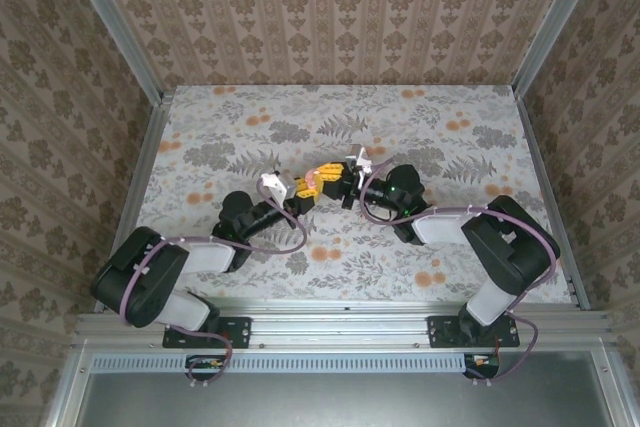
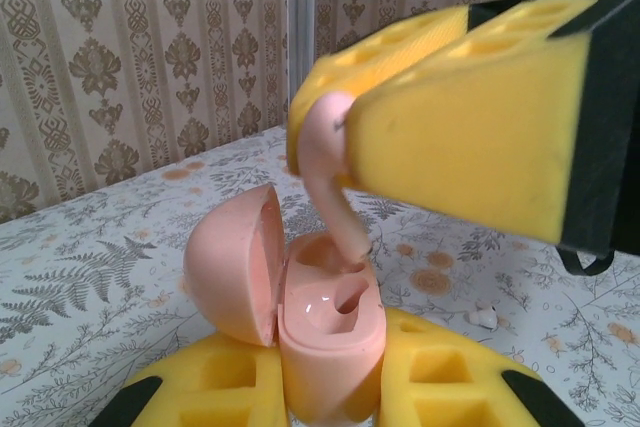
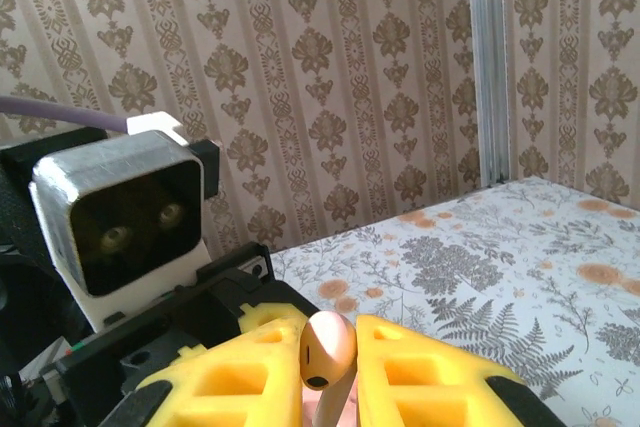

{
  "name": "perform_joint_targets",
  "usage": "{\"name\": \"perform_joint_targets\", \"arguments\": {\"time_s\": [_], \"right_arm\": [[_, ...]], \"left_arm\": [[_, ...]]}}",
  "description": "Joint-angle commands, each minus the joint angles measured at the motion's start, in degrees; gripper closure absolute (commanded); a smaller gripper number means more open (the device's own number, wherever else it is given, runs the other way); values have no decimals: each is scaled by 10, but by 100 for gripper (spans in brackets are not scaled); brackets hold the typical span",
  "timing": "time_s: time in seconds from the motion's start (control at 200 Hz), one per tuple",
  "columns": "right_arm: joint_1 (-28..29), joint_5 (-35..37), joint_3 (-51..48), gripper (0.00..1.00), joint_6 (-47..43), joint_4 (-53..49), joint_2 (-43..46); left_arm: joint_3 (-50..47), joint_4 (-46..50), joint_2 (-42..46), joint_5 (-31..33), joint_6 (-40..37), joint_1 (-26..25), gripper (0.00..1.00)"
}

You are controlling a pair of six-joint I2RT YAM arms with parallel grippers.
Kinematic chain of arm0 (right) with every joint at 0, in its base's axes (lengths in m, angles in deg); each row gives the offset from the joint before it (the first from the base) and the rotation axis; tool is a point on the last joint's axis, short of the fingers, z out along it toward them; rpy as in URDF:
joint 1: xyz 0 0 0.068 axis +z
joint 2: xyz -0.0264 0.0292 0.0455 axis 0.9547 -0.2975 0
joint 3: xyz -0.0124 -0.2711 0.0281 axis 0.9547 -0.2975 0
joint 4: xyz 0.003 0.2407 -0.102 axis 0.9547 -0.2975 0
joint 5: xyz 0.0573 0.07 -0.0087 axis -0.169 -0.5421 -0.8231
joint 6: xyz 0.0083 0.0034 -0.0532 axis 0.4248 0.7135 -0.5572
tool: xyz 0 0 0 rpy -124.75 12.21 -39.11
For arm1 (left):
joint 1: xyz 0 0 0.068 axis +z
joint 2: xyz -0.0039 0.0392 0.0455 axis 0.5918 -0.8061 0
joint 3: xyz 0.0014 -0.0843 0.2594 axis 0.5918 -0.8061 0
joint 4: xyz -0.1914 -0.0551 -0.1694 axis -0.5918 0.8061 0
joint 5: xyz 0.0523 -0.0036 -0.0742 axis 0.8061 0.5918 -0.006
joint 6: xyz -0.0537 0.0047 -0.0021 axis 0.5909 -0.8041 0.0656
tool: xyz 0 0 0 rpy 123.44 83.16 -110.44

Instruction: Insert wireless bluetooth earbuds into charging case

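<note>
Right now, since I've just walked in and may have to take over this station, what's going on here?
The left pincer holds the charging case upright, with its lid swung open to one side. The right pincer is shut on one earbud and holds it above the case, stem pointing down with its tip at the open well. The earbud is not seated yet.

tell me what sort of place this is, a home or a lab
Most likely a robot test cell, not a home: wallpaper panels boxed in by aluminium frame posts, a floral tabletop, and a left arm and right arm bolted to a metal rail at its near edge.
</note>
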Motion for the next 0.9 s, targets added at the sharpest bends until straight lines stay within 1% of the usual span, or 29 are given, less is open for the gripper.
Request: {"name": "perform_joint_targets", "arguments": {"time_s": [0.0, 0.895], "right_arm": [[4, 9, 16, 83, 8, 39, -9], [4, 13, 4, 83, 3, 30, -21]], "left_arm": [[5, -29, 14, -9, -6, -4, 88], [6, -28, 41, 13, 2, -5, 87]]}}
